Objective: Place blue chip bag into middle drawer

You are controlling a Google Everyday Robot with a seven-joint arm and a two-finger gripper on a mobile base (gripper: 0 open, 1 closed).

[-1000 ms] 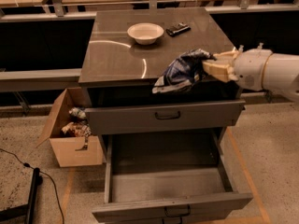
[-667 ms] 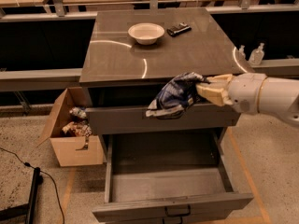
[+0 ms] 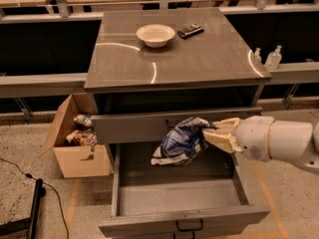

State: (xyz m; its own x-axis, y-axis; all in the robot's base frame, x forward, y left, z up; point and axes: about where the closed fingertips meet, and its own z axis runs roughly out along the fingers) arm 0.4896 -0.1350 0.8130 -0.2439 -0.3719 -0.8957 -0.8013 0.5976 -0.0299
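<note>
Claw: my claw [image 3: 209, 133] comes in from the right on a thick white arm [image 3: 279, 141], level with the closed upper drawer front [image 3: 129, 127]. Its tan fingers [image 3: 224, 136] are pinched onto the blue chip bag.

Blue chip bag: the blue chip bag [image 3: 180, 142] hangs in the air from the claw, over the rear half of the open middle drawer. Its upper part overlaps the upper drawer front as I see it. I cannot tell whether it touches that front.

Bag direction: its long axis runs on a slant from upper right, where I grip it, down to lower left. The free end points down and left towards the tray. The foil is crumpled, dark blue with white patches.

Middle drawer: the middle drawer [image 3: 174, 198] is pulled well out towards me. Its grey floor is bare and nothing rests on it. A small dark bar handle [image 3: 189, 227] sits on its front.

Counter: the grey counter [image 3: 199, 59] tops the drawer unit. A round white bowl [image 3: 155, 35] stands near its back edge. A small flat black device [image 3: 190, 31] lies just right of the bowl, apart from it.

Left of the unit: an open cardboard box [image 3: 75, 151] stands on the floor beside the drawers, with crumpled wrappers inside.

Right, behind the unit: two small clear bottles [image 3: 273, 59] stand on a ledge.

Floor: a black cable [image 3: 30, 183] trails across the speckled floor at the far left.
</note>
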